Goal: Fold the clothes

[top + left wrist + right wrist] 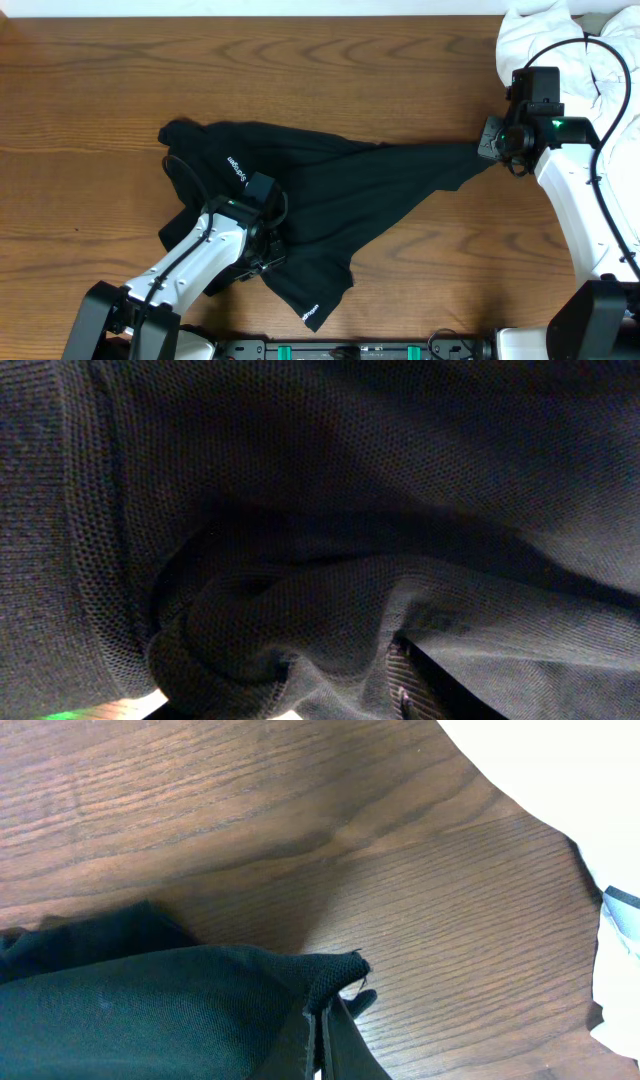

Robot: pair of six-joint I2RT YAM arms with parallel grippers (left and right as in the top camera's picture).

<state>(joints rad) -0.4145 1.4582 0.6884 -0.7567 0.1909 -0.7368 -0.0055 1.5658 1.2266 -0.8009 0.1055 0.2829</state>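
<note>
A black mesh garment [330,200] with small white print lies crumpled on the wooden table [100,100]; one part is pulled out to the right into a taut point. My right gripper [492,143] is shut on that point, and the right wrist view shows the fabric corner [335,970] pinched between the closed fingers [322,1030] well above the table. My left gripper [262,235] is pressed into the garment's lower middle. Its wrist view is filled with bunched black fabric [300,600] gathered at the jaws; only one finger pad [403,680] shows.
A pile of white clothes [560,40] lies at the table's far right corner, behind my right arm, and shows at the right wrist view's edge [560,780]. Bare wood lies to the left and behind the garment.
</note>
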